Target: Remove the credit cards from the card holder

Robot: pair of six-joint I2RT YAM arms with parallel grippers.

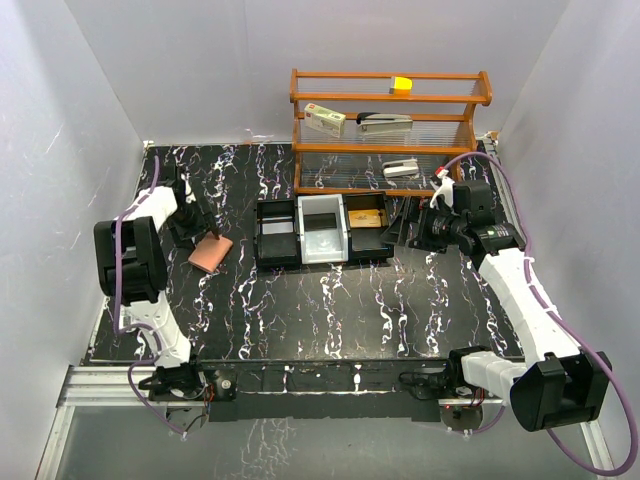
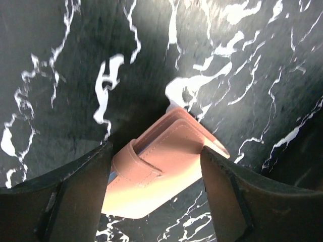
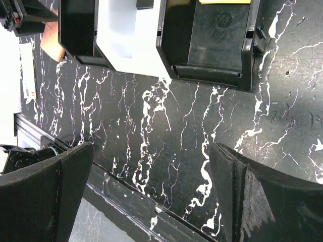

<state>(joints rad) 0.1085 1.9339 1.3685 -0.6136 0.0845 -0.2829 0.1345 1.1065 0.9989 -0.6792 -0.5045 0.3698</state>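
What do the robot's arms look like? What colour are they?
The left arm and right arm are white tubes with chunky black joints. A purple cable runs along each. The left pincer and right pincer each have two flat, black, wedge-shaped fingers.

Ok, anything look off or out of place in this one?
Nothing is spilled or damaged. The only skewed thing is the card holder, lying diagonally on the table between the open fingers of the left claw, its strap closed. The three trays sit in a neat row.
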